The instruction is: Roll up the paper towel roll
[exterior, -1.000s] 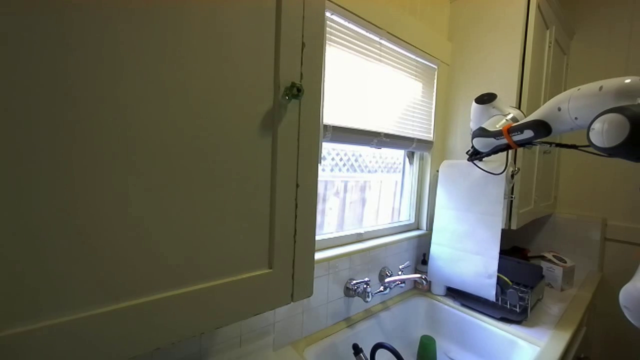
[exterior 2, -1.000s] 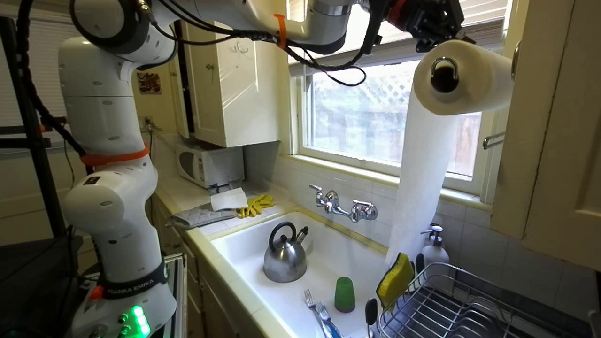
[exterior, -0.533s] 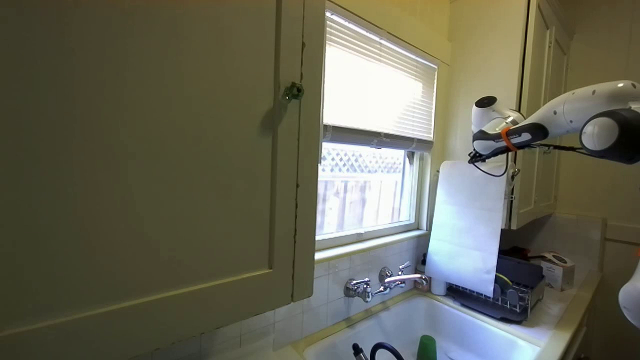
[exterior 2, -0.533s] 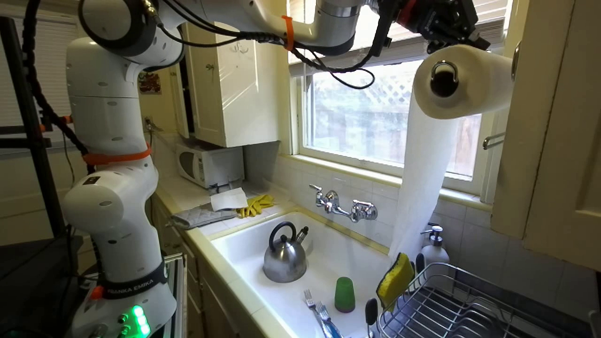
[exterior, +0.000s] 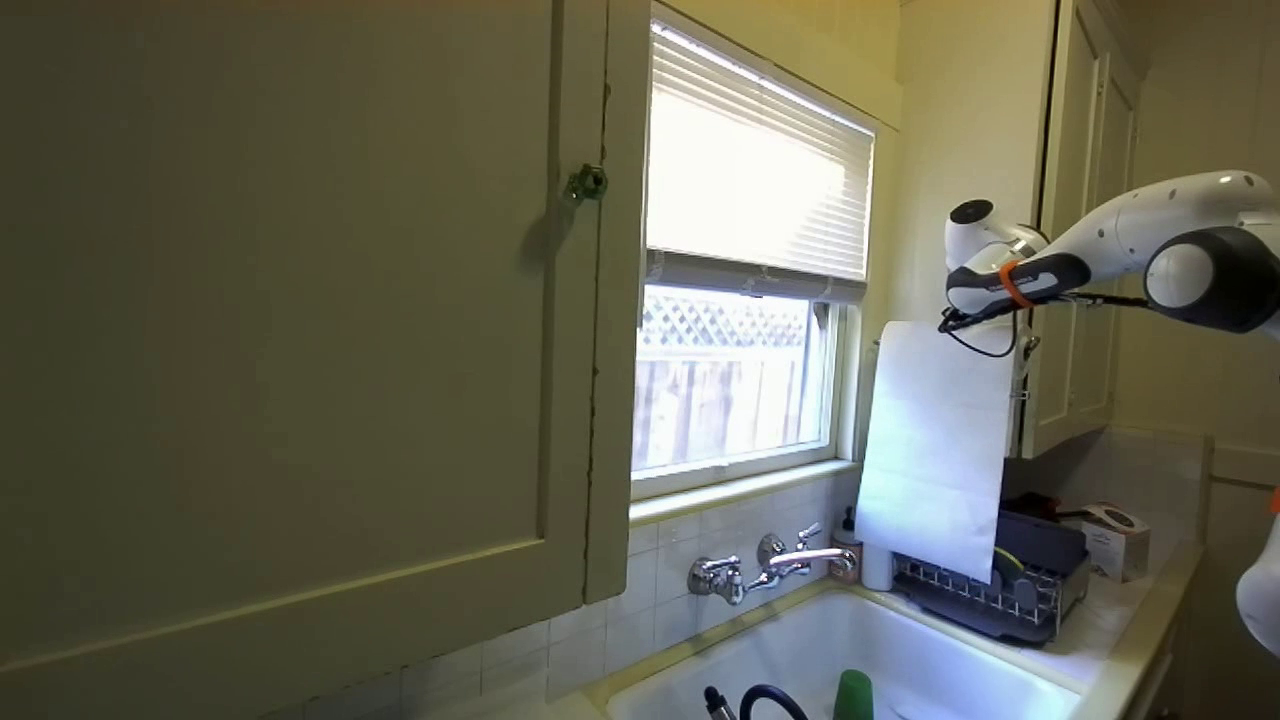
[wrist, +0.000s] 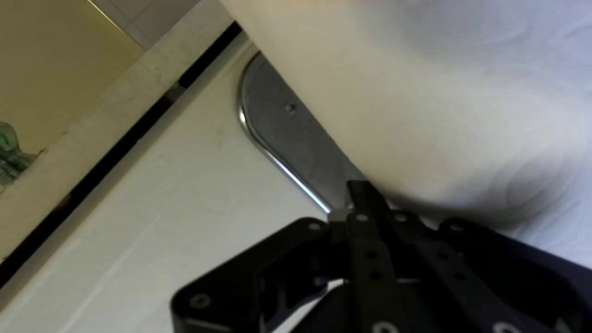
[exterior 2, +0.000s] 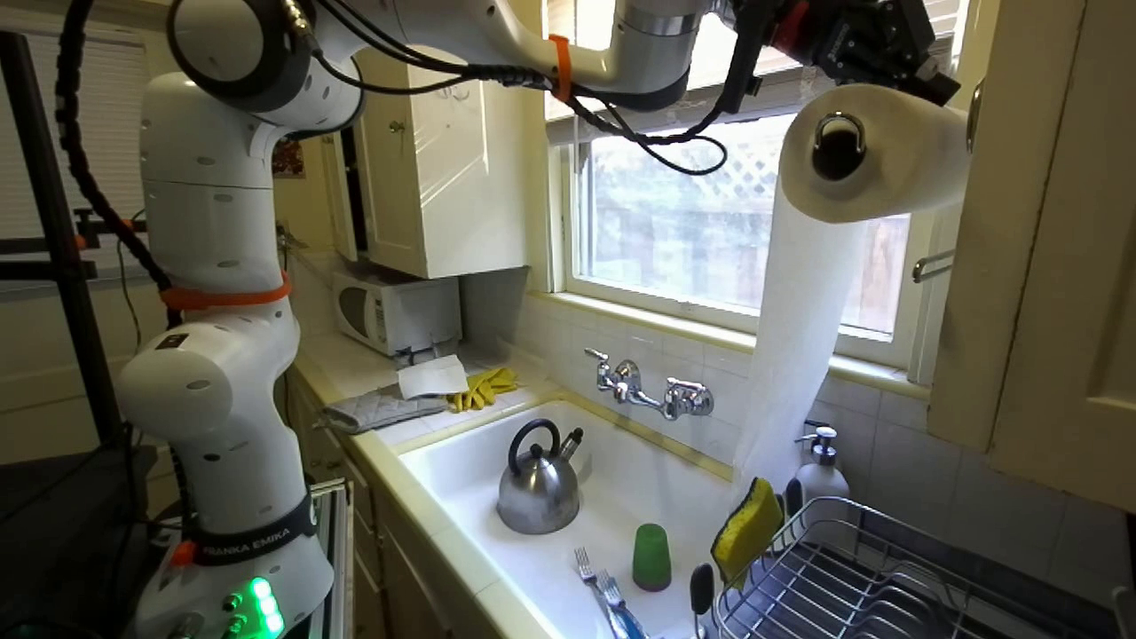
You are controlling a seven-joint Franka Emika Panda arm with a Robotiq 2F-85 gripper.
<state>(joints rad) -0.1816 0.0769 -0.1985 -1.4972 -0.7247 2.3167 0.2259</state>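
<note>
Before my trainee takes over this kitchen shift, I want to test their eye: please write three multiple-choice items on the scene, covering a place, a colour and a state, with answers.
1. Where is the kettle?
A. On the dish rack
B. In the sink
C. On the windowsill

2. What colour is the tumbler?
A. Red
B. White
C. Green

3. What state is the paper towel roll in?
A. A sheet hangs from it
B. Wound up fully
C. A bare core

1 B: it sits inside the sink's walls.
2 C: both exterior views show it green.
3 A: a long sheet hangs below the roll in both exterior views.
</note>
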